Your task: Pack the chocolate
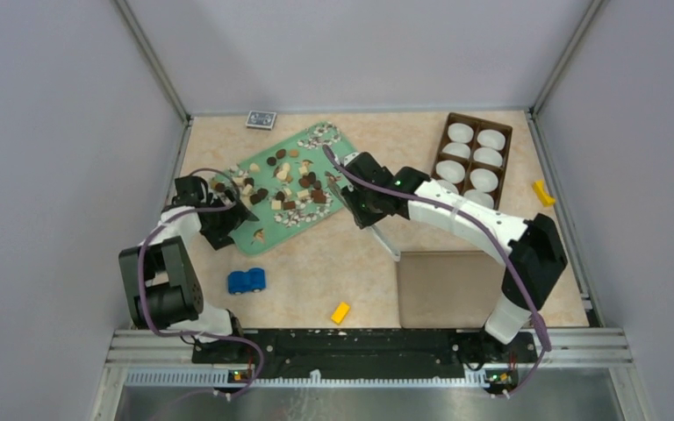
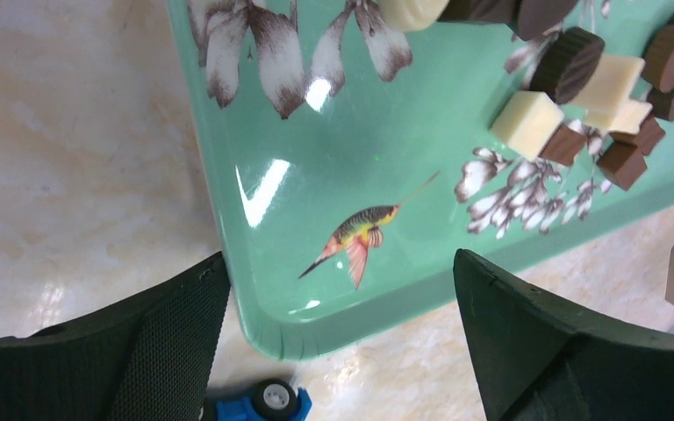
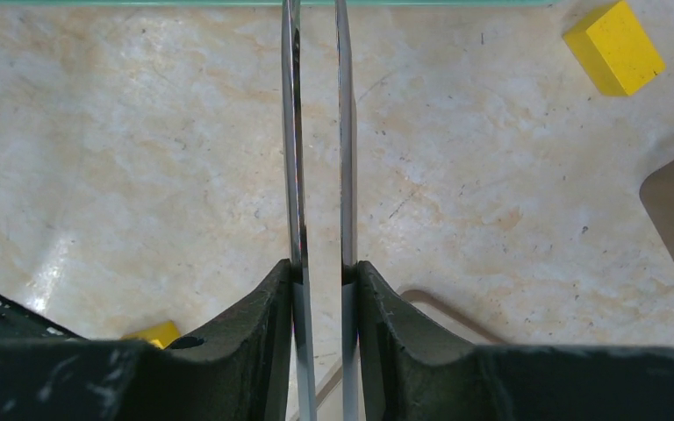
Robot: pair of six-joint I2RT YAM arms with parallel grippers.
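- Top view: the chocolate pieces [image 1: 285, 180] lie scattered over the green tray [image 1: 250, 241], in dark brown, light brown and cream. All look loose, and none shows in the brown box [image 1: 474, 156] with white cups at the far right.
- Top view: your right gripper [image 1: 357, 200] sits just off the tray's right-hand corner, holding the tweezers [image 1: 389, 242]. Their tail points back toward the near edge, so the long axis aims up and left onto the tray. The nearest pieces lie just ahead of the tool, while the box is on the gripper's other side, well apart.
- Top view: your left gripper [image 1: 221, 213] is at the tray's near-left corner. It is about as close to the chocolate, but it carries no tool.
- Left wrist: its fingers are spread wide on either side of the tray's corner and grip nothing. A cream cube [image 2: 527, 123] and a dark round piece [image 2: 566, 61] sit among others at the upper right. Bare tray with a hummingbird print [image 2: 355, 237] lies between them and the fingers. A blue toy car [image 2: 263, 403] peeks in below.
- Right wrist: the fingers clamp the tweezers, and the two blades run straight ahead, parallel, with a narrow gap. Nothing sits between them along the stretch you can see.
- Right wrist: the tips leave the top of the picture at the tray's edge, so you cannot tell whether they pinch a piece. A yellow block [image 3: 614, 48] lies ahead to the right.
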